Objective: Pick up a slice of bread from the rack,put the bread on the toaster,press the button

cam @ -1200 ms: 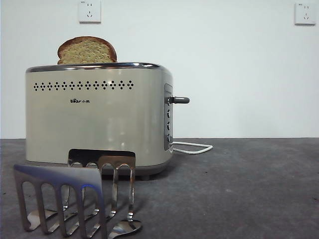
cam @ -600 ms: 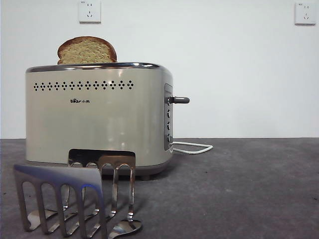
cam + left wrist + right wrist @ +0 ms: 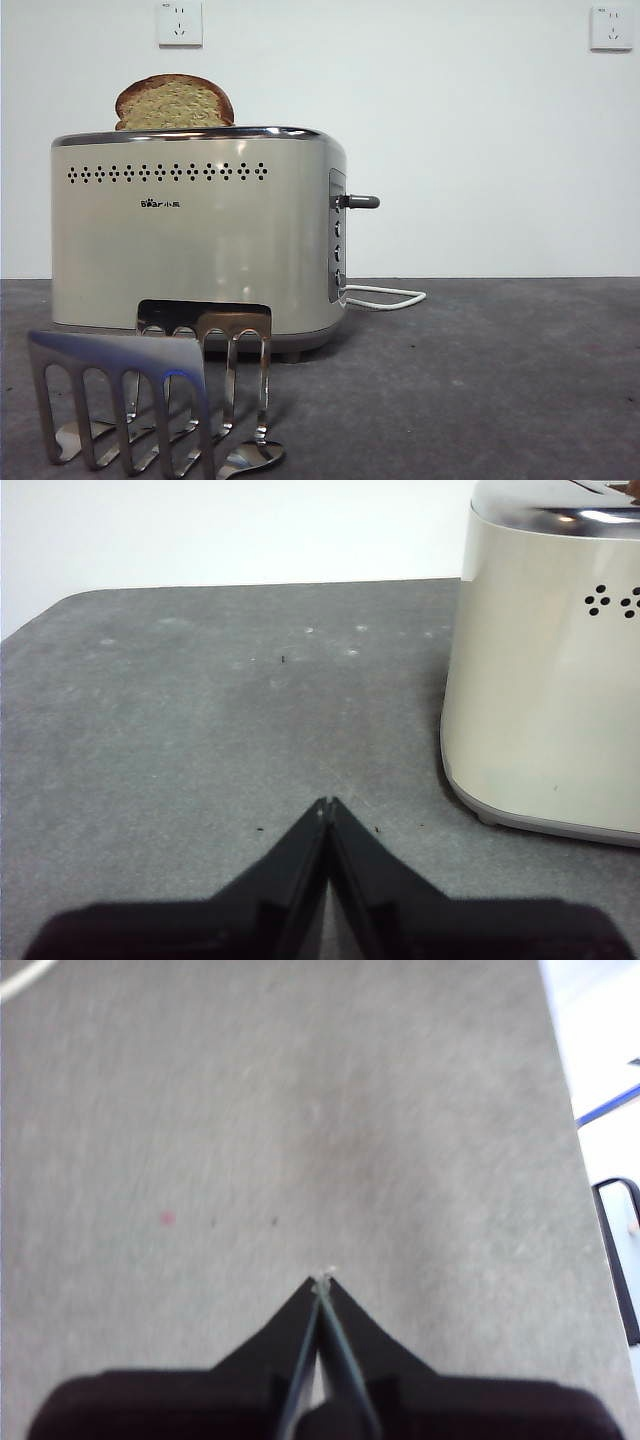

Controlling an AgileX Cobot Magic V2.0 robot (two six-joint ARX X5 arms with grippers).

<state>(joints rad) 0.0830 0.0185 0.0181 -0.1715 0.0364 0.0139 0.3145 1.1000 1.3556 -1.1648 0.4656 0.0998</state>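
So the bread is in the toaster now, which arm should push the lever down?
Hard to call. The lever sticks out of the toaster side facing open table, with the slice of bread on top. Only the left gripper sees the toaster, its far end; the right gripper sees bare table. Probably right.

The left gripper [image 3: 328, 805], two black jaws pressed together, hangs above the grey table [image 3: 200, 710] near the rounded cream-beige toaster [image 3: 545, 700].
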